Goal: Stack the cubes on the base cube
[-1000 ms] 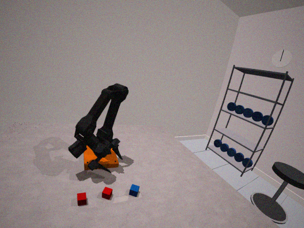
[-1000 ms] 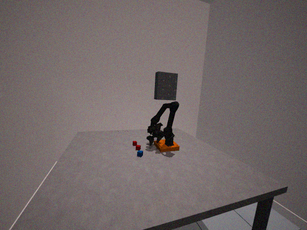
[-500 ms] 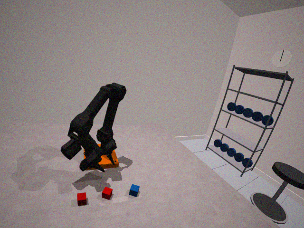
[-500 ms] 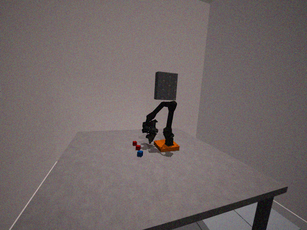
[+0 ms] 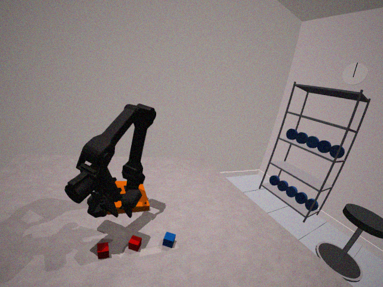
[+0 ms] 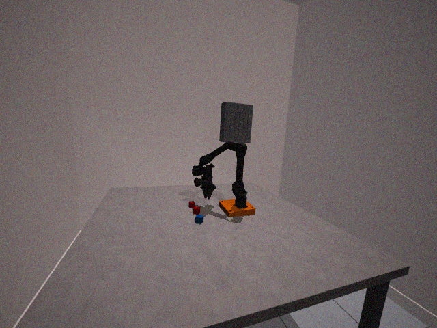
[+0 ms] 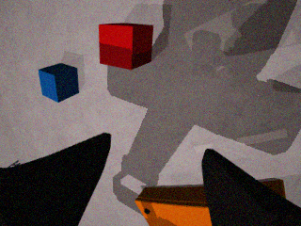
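Wrist view looks down past two dark fingers that stand partly apart with only bare table and the orange base plate (image 7: 179, 217) between them, so the gripper (image 5: 115, 210) has hold of nothing. It hangs above the table just in front of the arm's foot, pointed down, which I take as a hover before reaching for a cube.

All three cubes sit on the table in a loose row, apart from one another. The blue cube (image 5: 169, 239) is at one end; as the odd colour out, it is most likely the fixed base. The near red cube (image 5: 134, 243) lies beside it and the far red cube (image 5: 103, 250) beyond that, both partly in the arm's shadow. Neither red cube is on the blue one, so no stacking is done yet.

The half-open jaws look wide enough to straddle a cube. The near red cube seems the natural first pick, being closest to both gripper and base. Off to the side stand a shelf rack (image 5: 358, 114) with dark blue balls and a round stool (image 5: 365, 217), well apart from the work.
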Motion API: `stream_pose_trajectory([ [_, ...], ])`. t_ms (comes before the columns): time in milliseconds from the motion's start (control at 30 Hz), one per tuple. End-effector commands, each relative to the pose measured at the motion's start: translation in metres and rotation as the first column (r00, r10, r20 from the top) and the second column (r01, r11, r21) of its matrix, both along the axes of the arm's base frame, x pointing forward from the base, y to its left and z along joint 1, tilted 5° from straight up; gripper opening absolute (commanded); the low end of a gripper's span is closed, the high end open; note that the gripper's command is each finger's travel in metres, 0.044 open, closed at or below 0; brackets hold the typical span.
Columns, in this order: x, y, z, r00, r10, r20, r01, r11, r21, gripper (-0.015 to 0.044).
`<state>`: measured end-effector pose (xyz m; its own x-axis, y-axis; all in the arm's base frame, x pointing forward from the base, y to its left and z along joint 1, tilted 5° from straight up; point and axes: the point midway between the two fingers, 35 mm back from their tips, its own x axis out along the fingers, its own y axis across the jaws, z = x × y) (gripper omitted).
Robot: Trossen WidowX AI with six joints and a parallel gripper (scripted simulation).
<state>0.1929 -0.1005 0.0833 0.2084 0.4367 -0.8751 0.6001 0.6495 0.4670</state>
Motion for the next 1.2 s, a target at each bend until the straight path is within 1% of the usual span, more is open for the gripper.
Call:
stream_pose_trajectory([
  [0, 0.016, -0.02, 0.013, 0.972, -0.2, -0.127, 0.192, 0.979, -0.073, 0.0265],
  [133, 0.029, -0.033, 0.022, 0.913, -0.361, -0.19, 0.338, 0.93, -0.143, 0.0265],
  [267, 0.042, -0.046, 0.033, 0.825, -0.521, -0.219, 0.479, 0.85, -0.22, 0.0265],
  [367, 0.052, -0.054, 0.042, 0.741, -0.635, -0.219, 0.578, 0.769, -0.274, 0.0265],
  [533, 0.069, -0.067, 0.058, 0.577, -0.796, -0.184, 0.72, 0.602, -0.346, 0.0265],
  [600, 0.071, -0.068, 0.06, 0.552, -0.815, -0.177, 0.737, 0.576, -0.354, 0.0265],
  [933, 0.072, -0.068, 0.058, 0.552, -0.815, -0.177, 0.737, 0.576, -0.354, 0.0265],
  [1167, 0.077, -0.067, 0.004, 0.552, -0.815, -0.177, 0.737, 0.576, -0.353, 0.0265],
])
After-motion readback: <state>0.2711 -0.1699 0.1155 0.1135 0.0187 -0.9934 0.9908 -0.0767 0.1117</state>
